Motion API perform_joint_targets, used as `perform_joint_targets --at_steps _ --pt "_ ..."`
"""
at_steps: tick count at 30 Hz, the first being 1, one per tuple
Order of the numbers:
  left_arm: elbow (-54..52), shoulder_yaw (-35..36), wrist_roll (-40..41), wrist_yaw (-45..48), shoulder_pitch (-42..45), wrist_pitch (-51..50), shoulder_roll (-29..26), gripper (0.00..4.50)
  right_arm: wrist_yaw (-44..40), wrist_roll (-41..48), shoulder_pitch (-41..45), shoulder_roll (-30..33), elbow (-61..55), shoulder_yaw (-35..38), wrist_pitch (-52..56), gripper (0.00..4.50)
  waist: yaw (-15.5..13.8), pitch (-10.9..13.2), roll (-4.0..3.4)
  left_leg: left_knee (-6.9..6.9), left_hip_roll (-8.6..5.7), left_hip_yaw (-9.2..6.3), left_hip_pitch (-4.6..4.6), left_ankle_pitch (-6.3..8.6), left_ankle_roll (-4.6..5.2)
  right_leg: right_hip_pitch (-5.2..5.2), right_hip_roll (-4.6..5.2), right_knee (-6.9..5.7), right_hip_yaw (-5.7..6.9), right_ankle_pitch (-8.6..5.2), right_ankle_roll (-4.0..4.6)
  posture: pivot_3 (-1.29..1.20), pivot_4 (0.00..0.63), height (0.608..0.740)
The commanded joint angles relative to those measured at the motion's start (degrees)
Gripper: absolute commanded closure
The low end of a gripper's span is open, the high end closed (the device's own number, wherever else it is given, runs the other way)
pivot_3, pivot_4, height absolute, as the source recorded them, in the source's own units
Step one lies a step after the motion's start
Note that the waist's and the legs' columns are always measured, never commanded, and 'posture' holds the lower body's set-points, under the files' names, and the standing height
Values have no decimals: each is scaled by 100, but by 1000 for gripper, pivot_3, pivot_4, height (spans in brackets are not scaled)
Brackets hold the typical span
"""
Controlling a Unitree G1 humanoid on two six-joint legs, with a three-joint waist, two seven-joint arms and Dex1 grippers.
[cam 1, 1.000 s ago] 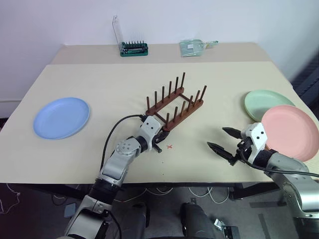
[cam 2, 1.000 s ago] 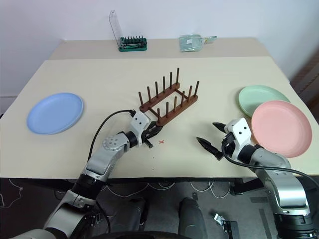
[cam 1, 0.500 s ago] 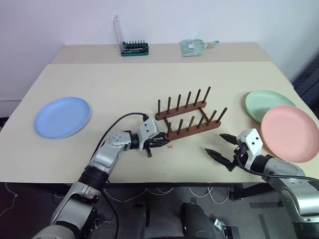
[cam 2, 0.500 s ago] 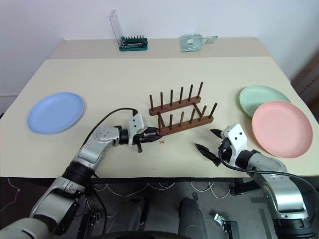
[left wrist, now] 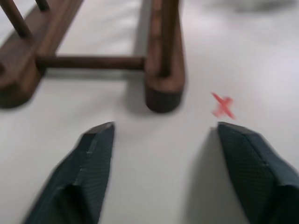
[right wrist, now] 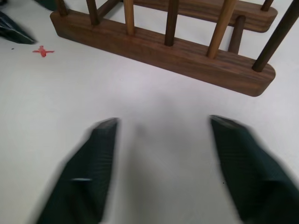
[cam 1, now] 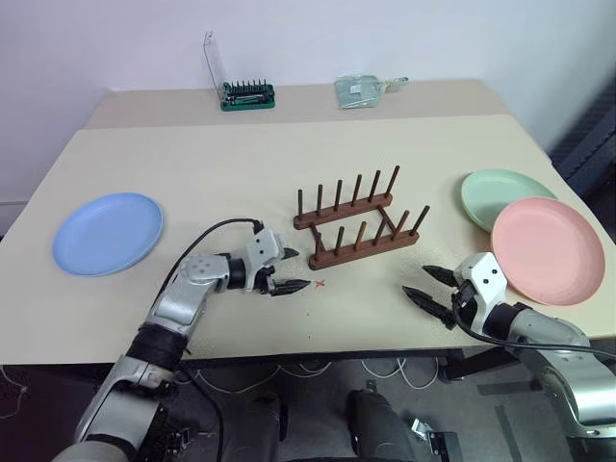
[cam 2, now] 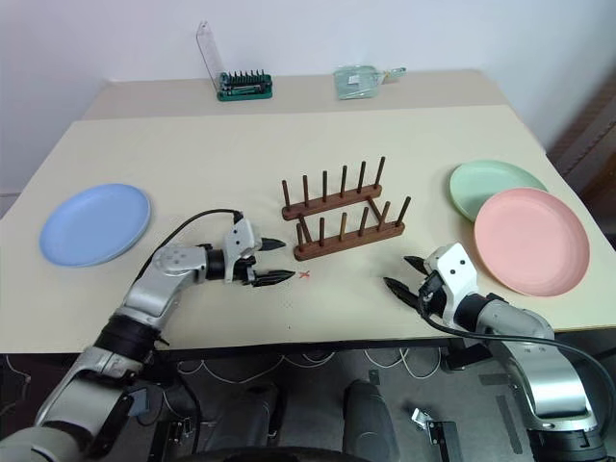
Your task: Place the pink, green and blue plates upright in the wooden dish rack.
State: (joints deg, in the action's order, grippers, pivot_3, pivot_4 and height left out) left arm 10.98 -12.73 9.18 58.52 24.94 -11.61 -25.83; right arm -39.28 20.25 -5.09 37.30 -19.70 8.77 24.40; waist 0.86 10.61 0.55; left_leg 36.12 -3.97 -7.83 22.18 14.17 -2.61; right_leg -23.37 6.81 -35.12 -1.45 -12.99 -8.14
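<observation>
The wooden dish rack [cam 1: 356, 227] stands mid-table, its two pegged rails running left to right with no plates in it. My left gripper [cam 1: 297, 269] is open just off the rack's left end, holding nothing; in the left wrist view the near rail's end [left wrist: 163, 91] lies a little beyond the fingers [left wrist: 95, 156]. My right gripper [cam 1: 421, 282] is open above the table, in front of the rack's right end. The blue plate [cam 1: 106, 232] lies flat at the far left. At the far right the pink plate [cam 1: 549, 248] lies overlapping the green plate [cam 1: 500, 195].
A small red cross [cam 1: 320, 283] is marked on the table just before the rack's left end. A green-based tool holder [cam 1: 246, 93] and a clear packet [cam 1: 361, 89] sit at the back edge. The table's front edge runs close under both grippers.
My left gripper swung the rack from a diagonal to lying crosswise, then opened, let go of its rail end and drew back to the left. My right gripper's fingers have narrowed.
</observation>
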Motion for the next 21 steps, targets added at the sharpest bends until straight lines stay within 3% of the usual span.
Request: perform_joint_targets --at_steps 1,3,4,8,10,21 --pt "-747 -114 282 182 -384 -612 -85 2642 124 -333 256 72 220 -136 -110 3484 -5 0 0 1 -1 1 0 0 0 1 1 1 -1 0 0 0 150 740" --pt "-949 -303 153 103 -477 -693 -29 3631 253 -528 471 11 416 -281 -95 4476 -31 0 0 1 -2 0 1 0 0 1 2 2 0 0 0 0 150 740" --pt "-1009 -417 62 43 -489 -798 11 4063 350 -675 595 -11 521 -374 -88 4500 -46 0 -1 3 -3 0 1 0 0 2 2 2 0 0 0 0 150 740" --pt "-602 -723 -568 -659 -301 -615 376 4063 768 -1337 1261 -200 1195 -922 -48 4500 -57 -3 -1 6 -8 0 2 0 0 6 5 5 0 0 0 0 150 740" --pt "-171 -507 -678 -1218 -90 -599 668 4063 871 -1621 1605 -317 1556 -1194 -162 4500 -71 -9 -3 9 -7 0 -9 0 0 18 5 5 0 1 1 0 150 740" --pt "976 -5 -908 -2574 444 -19 1087 4063 1211 -2243 2805 -727 3064 -1499 -796 4500 5 -16 3 -3 -4 0 -76 0 -1 72 1 4 0 0 -1 0 150 740"
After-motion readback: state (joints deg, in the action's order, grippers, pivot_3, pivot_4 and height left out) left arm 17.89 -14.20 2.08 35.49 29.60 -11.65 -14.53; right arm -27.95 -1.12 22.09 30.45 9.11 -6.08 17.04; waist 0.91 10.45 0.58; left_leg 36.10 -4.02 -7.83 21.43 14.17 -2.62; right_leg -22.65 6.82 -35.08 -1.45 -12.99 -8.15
